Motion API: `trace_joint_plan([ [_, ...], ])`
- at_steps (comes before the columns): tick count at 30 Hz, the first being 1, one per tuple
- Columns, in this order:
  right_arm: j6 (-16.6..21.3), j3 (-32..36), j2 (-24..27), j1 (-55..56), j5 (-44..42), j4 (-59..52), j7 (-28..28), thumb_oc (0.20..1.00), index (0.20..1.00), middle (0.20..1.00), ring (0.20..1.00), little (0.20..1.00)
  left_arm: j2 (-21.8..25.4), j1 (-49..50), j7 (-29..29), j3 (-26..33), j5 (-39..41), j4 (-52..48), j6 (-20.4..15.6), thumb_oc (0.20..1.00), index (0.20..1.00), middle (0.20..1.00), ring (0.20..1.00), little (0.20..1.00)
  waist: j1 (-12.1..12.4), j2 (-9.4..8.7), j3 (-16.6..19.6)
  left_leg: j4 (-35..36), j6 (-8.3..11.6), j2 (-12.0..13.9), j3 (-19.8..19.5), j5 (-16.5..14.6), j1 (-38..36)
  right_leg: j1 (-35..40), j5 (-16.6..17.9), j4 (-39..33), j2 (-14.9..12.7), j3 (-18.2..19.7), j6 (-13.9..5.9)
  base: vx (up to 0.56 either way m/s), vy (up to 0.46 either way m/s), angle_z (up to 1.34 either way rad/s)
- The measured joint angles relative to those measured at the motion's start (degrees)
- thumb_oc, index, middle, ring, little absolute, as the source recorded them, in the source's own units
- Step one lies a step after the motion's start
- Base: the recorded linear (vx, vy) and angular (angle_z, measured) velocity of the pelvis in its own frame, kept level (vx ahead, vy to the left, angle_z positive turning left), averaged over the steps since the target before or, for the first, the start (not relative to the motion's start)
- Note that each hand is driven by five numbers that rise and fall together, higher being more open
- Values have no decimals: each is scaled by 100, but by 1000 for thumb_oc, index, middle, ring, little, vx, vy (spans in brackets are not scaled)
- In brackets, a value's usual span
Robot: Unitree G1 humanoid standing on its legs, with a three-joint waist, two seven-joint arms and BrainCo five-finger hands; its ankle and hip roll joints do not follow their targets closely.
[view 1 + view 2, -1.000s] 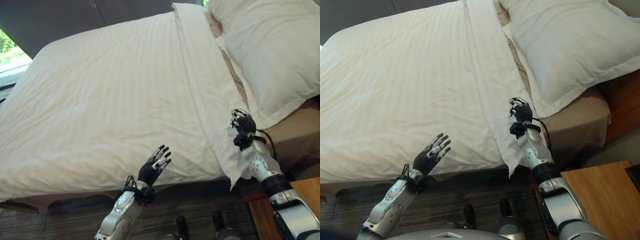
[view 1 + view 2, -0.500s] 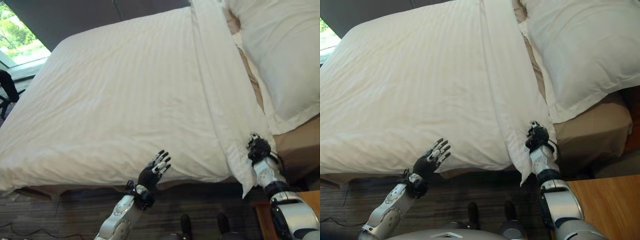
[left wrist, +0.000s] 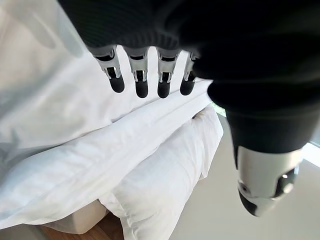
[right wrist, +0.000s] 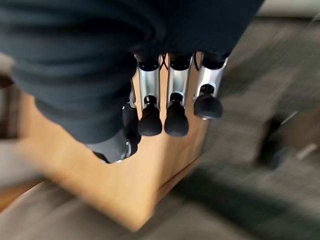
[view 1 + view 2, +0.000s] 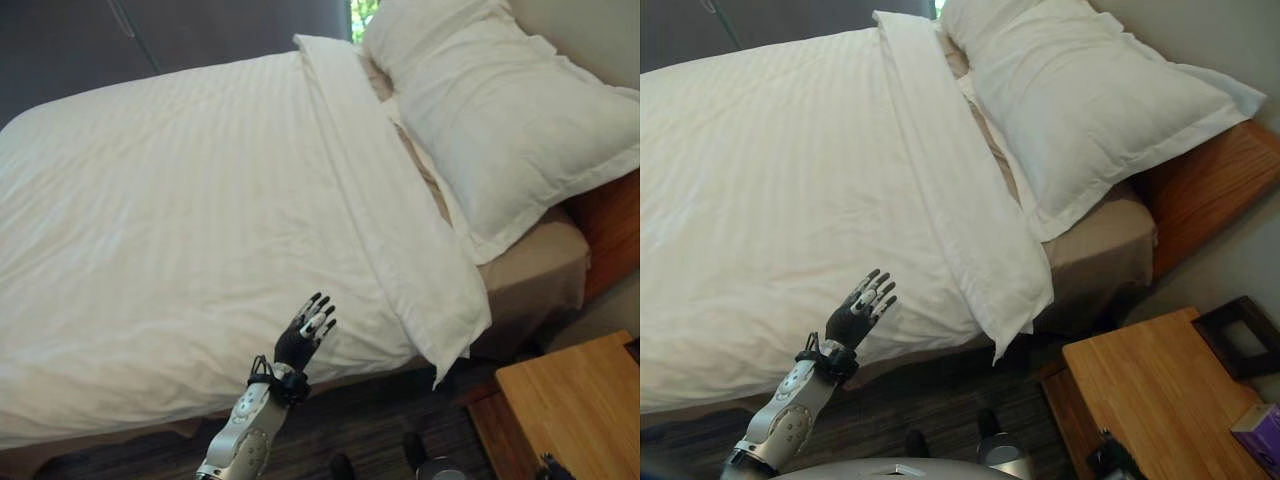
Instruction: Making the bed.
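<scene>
A white striped duvet (image 5: pixel 190 210) covers the bed, its top folded back into a smooth band (image 5: pixel 375 190). The band's near corner (image 5: pixel 452 345) hangs over the bed's side. A large white pillow (image 5: pixel 500 110) lies at the head on the tan sheet (image 5: pixel 535 265). My left hand (image 5: pixel 305 335) is raised at the bed's near edge, open with straight fingers (image 3: pixel 141 75) and holding nothing. My right hand (image 5: pixel 1110 460) hangs low beside the wooden nightstand (image 4: pixel 125 185), away from the duvet, fingers (image 4: pixel 177 95) relaxed and empty.
The wooden nightstand (image 5: pixel 565 405) stands at the lower right, close to the bed's side. On it are a dark frame (image 5: pixel 1238 338) and a purple box (image 5: pixel 1262 430). A wooden headboard (image 5: pixel 1205 190) backs the pillow. Dark carpet (image 5: pixel 370 430) runs along the bed.
My right hand has come off the duvet's folded corner and dropped down by the nightstand. The left hand stays raised and open. The camera has swung, shifting the whole bed in view.
</scene>
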State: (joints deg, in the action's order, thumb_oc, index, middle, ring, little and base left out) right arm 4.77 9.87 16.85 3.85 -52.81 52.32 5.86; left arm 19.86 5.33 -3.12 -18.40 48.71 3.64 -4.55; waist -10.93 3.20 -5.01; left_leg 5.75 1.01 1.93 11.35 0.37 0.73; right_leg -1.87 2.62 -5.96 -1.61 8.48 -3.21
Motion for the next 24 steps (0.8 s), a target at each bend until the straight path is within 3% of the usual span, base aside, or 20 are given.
trace_joint_plan([
  [1,0,0,0,0,0,0,0,200,200,200,200,200,0,0,0,0,0,0,0,1000,1000,1000,1000,1000,0,0,0,0,0,0,0,0,0,0,0,0,0,0,0,-18,29,-4],
  [3,166,-316,126,4,277,-1260,116,200,200,200,200,200,21,-12,69,129,-207,8,-5,1000,1000,1000,1000,1000,23,-80,64,-1,-23,3,21,36,-18,10,11,1,9,-1,-6,-8,15,0],
  [5,113,-464,256,242,877,-2743,236,1000,1000,1000,1000,1000,41,35,81,227,-513,9,-3,1000,1000,1000,1000,1000,40,-123,94,-3,-39,-2,28,57,-21,26,76,28,12,-4,34,-12,17,1],
  [7,337,-535,297,137,1454,-3217,106,1000,1000,1000,1000,1000,96,112,87,337,-744,55,11,1000,1000,1000,1000,1000,17,-269,149,-14,-39,12,39,55,-101,98,75,29,27,7,30,-27,27,-3],
  [11,402,-878,311,268,2209,-3837,-104,1000,1000,1000,1000,1000,170,300,67,497,-1430,260,22,1000,1000,1000,1000,1000,48,-456,269,-3,-44,36,35,48,-112,113,63,18,41,-11,18,-7,8,0],
  [20,271,-2808,307,413,2983,-4088,-648,1000,1000,1000,1000,1000,-299,1095,340,620,-1613,983,83,1000,1000,1000,1000,1000,401,-399,253,-2,-70,21,-94,23,-181,220,10,-1,22,-119,-24,-24,2,6],
  [24,270,-2848,325,322,3021,-4090,-735,1000,1000,1000,1000,1000,-280,1012,410,482,-1627,1001,92,1000,1000,1000,1000,1000,497,-381,246,-2,-73,-1,-119,41,-187,240,9,-1,-3,-165,-24,-11,7,6],
])
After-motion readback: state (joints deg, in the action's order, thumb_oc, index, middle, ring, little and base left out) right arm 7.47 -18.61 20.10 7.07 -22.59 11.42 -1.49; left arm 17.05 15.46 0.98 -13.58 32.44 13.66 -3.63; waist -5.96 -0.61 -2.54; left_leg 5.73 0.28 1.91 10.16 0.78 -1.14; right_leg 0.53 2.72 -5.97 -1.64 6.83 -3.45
